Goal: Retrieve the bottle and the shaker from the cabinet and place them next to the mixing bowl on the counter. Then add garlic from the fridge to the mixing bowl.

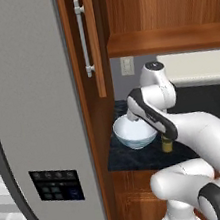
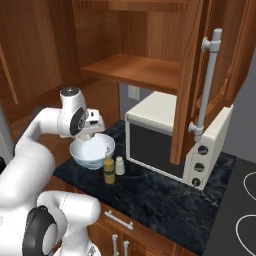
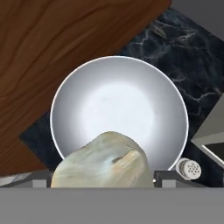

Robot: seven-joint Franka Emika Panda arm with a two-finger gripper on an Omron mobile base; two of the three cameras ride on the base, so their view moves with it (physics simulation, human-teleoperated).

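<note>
The white mixing bowl (image 3: 118, 100) lies right below my gripper (image 3: 105, 177), which is shut on a pale, lumpy garlic bulb (image 3: 103, 162) held just above the bowl's near rim. From the right base view, the gripper (image 2: 90, 131) hangs over the bowl (image 2: 92, 150) on the dark counter. A yellow bottle (image 2: 109, 171) and a small white shaker (image 2: 120, 165) stand side by side just right of the bowl. The shaker's perforated top (image 3: 189, 168) shows beside the bowl's rim. In the left base view, my forearm crosses in front of the top of the bottle (image 1: 166, 144).
A microwave (image 2: 165, 140) stands on the counter right of the shaker. An open cabinet door (image 2: 190, 80) hangs above it, and the bare cabinet shelf (image 2: 135, 67) sits over the bowl. The grey fridge (image 1: 32, 120) stands close on the left. A stove top (image 2: 245, 200) lies far right.
</note>
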